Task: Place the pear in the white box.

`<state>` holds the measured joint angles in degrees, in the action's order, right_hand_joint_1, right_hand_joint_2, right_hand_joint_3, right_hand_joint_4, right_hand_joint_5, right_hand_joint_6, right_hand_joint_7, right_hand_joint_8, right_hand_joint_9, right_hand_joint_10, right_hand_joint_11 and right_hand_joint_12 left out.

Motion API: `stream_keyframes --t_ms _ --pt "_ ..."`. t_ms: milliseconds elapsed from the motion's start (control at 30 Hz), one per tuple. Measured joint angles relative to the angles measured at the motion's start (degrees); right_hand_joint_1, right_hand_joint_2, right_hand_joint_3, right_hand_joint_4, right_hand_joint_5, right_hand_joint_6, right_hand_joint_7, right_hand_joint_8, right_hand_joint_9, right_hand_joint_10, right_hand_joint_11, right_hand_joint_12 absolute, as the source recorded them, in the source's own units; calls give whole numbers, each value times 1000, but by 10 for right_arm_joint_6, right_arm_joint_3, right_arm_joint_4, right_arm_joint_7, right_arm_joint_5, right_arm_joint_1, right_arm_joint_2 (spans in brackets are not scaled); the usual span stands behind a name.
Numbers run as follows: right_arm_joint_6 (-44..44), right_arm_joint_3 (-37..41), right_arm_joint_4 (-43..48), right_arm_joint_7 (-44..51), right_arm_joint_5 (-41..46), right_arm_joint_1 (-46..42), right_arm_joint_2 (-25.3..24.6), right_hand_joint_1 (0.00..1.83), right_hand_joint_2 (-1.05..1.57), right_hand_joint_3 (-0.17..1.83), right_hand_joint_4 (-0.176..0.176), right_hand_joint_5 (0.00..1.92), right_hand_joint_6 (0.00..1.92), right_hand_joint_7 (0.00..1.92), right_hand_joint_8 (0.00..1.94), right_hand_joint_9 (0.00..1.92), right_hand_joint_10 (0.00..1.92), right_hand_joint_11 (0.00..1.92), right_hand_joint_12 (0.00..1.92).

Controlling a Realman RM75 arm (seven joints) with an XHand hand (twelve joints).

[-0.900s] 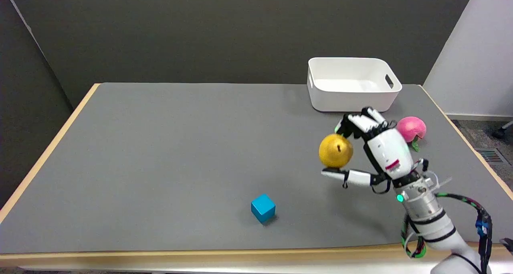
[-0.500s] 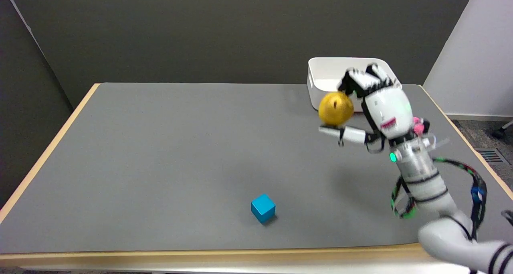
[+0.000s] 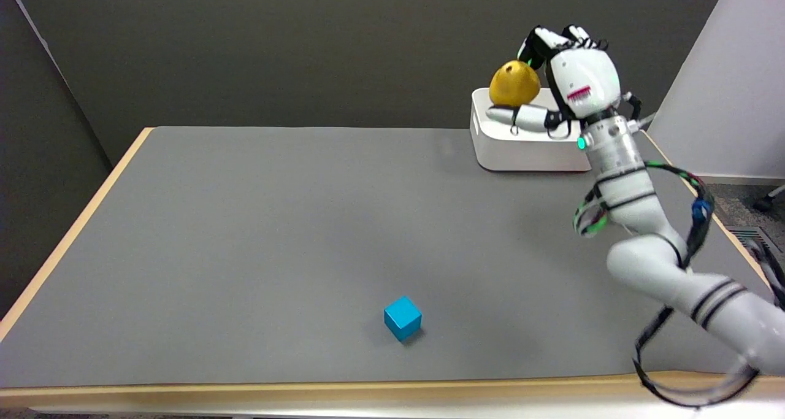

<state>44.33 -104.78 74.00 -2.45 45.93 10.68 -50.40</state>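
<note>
A round yellow pear [image 3: 514, 83] is held up in the air by my right hand [image 3: 567, 81], thumb under it and the other fingers curled over its top. Hand and pear hover above the left end of the white box [image 3: 521, 149], which stands at the table's far right. The hand and wrist cover most of the box's opening, so its inside is hidden.
A small blue cube [image 3: 403, 318] sits near the front edge of the grey table [image 3: 276, 235], left of my arm. My right forearm [image 3: 650, 247] crosses the table's right side. The pink fruit seen earlier is hidden behind the arm.
My right hand has lifted the pear from low over the table's right side, up and towards the far side, to above the white box. The blue cube has not moved.
</note>
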Motion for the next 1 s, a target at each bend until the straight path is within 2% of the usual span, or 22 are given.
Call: stream_keyframes --t_ms 33,433,500,733,800,867,933,967,1000 --pt "-16 -6 -17 3 12 23 -1 1166 1095 439 -176 632 1569 681 1606 666 1921 312 1921" --pt "-116 -69 -222 20 113 202 -21 1146 1167 348 -176 579 1614 637 1654 476 1921 56 1921" --pt "-128 -77 -258 22 134 224 -26 1160 1193 281 -176 537 1541 712 1675 462 1921 36 1921" --pt "-161 -96 -355 32 186 276 -39 1167 1204 250 -176 518 1503 750 1685 457 1921 28 1921" --pt "-168 -100 -376 33 198 286 -41 1147 1185 317 -176 558 1601 652 1668 455 1921 37 1921" --pt "-174 -104 -393 34 208 294 -43 1137 1193 324 -176 555 1640 617 1679 416 1921 37 1921" --pt "-178 -106 -404 35 215 299 -44 1121 1239 276 -152 474 1637 650 1754 275 1921 11 1921" --pt "-181 -107 -410 35 219 302 -44 1073 1197 346 -125 412 1497 619 1640 210 1801 -1 1842" --pt "-182 -108 -413 34 222 304 -44 897 932 736 -57 306 910 417 1011 196 1290 -1 1503"
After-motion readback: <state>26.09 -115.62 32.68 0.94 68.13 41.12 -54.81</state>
